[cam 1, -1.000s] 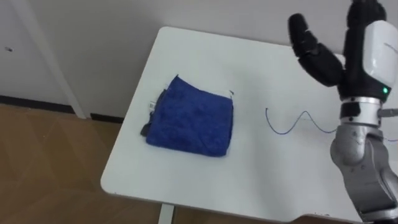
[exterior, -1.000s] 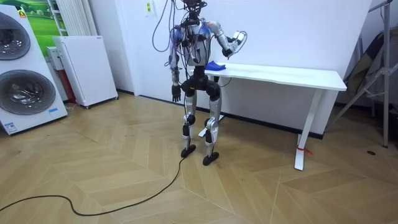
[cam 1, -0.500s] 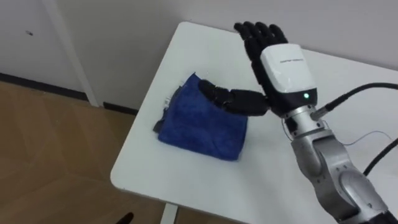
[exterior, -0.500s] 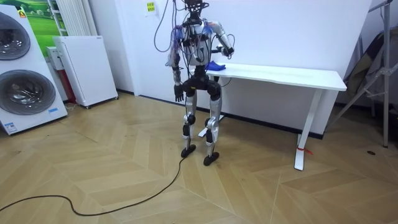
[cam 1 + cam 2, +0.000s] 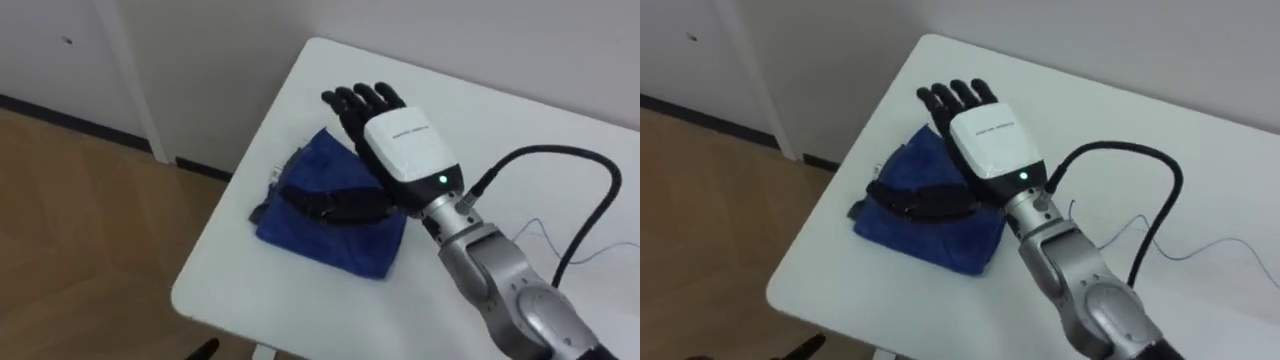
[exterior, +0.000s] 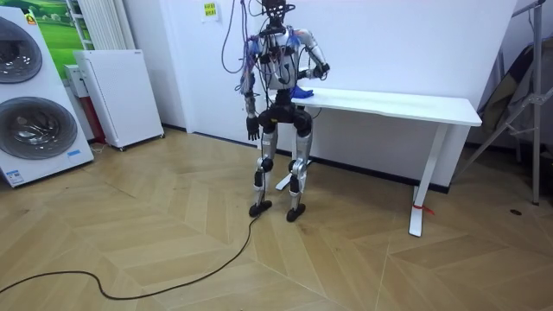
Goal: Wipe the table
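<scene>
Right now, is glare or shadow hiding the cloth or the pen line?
Left eye view: no glare on the table; the right hand itself, not a shadow, covers part of the cloth. Right eye view: the pen line is faint but visible. Room view: the cloth is a small blue spot; the left hand hangs by the hip.

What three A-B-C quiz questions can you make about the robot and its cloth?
1. Where does the cloth lie?
A. on the floor
B. on the table, near its end
C. on a chair

2. What colour is the cloth?
A. red
B. blue
C. yellow

3. How are the right hand fingers?
A. straight and open
B. curled in a fist
C. pinching a cup

Answers:
1. B, the cloth sits on the white tabletop by its edge.
2. B, it is plainly blue.
3. A, the fingers reach straight out over the cloth.
</scene>
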